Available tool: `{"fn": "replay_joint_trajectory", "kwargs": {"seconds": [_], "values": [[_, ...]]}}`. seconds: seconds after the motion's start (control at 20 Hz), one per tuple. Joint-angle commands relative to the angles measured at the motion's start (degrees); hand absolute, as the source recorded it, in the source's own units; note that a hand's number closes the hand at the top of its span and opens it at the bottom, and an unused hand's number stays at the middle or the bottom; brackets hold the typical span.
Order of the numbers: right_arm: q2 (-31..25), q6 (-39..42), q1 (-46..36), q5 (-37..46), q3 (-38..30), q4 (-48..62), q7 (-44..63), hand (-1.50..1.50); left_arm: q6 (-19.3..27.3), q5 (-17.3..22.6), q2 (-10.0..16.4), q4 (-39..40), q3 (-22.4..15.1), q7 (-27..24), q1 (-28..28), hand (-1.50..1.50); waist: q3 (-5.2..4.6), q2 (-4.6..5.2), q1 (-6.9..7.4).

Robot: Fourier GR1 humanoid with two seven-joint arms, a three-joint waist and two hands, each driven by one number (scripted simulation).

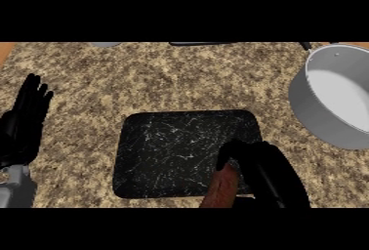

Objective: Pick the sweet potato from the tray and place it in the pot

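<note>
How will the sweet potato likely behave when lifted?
Long and rounded, the sweet potato would probably roll if released on the flat tray. It looks solid, likely stiff. The right hand curls round one end, so it might tilt.

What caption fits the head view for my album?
Right hand curls round the sweet potato at one corner of the tray, pot nearby.

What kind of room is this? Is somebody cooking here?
It looks like a kitchen. There is a speckled stone counter, a big grey pot on it, and a sweet potato at the near edge of a black tray, with the right hand curled round it.
</note>
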Motion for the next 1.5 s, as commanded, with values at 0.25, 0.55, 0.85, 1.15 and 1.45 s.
{"fn": "replay_joint_trajectory", "kwargs": {"seconds": [0.25, 0.55, 0.85, 1.15, 1.45], "values": [[-6.0, -5.3, 9.6, 2.8, -16.4, -26.2, 5.2, 1.50, -0.2, -1.5, -1.9, -0.3, -1.8, -1.9, 0.3, 0.00, -0.03, 0.83, 2.47], [-8.7, -5.8, 10.4, -7.9, -33.7, -21.5, -0.6, 1.50, -1.1, -2.1, -2.4, 2.8, -1.8, -2.5, -2.8, 0.00, 0.01, 1.12, 3.12], [-9.0, -2.6, 7.9, -18.3, -46.4, -14.3, -5.2, 1.50, 1.2, -3.9, -4.5, -2.0, -3.9, 2.7, -3.2, 0.00, 0.00, 1.04, 3.67], [-8.0, -5.1, 2.6, -16.2, -48.4, 3.0, -13.9, 1.50, -1.7, -3.5, -3.2, 4.0, -0.6, 1.2, -7.1, 0.00, -0.04, 1.22, 4.15], [-16.0, -10.2, 1.4, -6.3, -52.7, 17.0, -25.5, 1.50, -2.6, -3.3, -4.1, 2.5, -1.9, -1.4, -4.4, 0.00, -0.01, 1.97, 5.50]]}}
